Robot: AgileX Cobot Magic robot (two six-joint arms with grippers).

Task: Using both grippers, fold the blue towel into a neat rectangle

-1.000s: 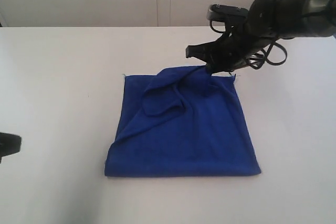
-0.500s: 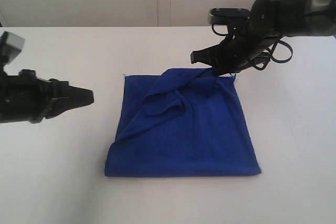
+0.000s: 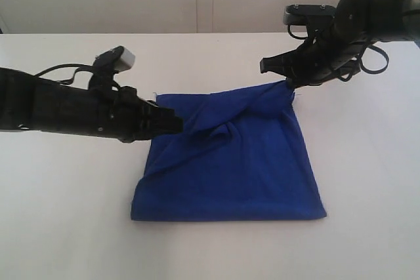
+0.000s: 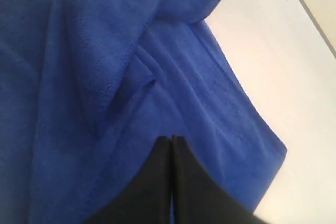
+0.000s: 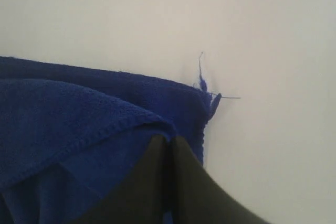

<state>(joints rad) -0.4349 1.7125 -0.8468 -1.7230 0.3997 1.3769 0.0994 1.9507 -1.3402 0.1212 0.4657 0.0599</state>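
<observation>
Right gripper [image 3: 289,83] pinches towel [image 3: 230,175] corner; left gripper [image 3: 177,124] jaws pressed together, empty (at bunched fold). Thin pinch may slip, skewing fold.

You have 1 towel [image 3: 230,175] on 1 table [image 3: 59,227]. You have 2 grippers: 1 left gripper [image 3: 178,124] at the towel's 10 o'clock and 1 right gripper [image 3: 289,84] at its 1 o'clock. Each shows 2 jaws, 4 in all. Count 2 loose threads [image 5: 201,69] at that 1 o'clock corner.
</observation>
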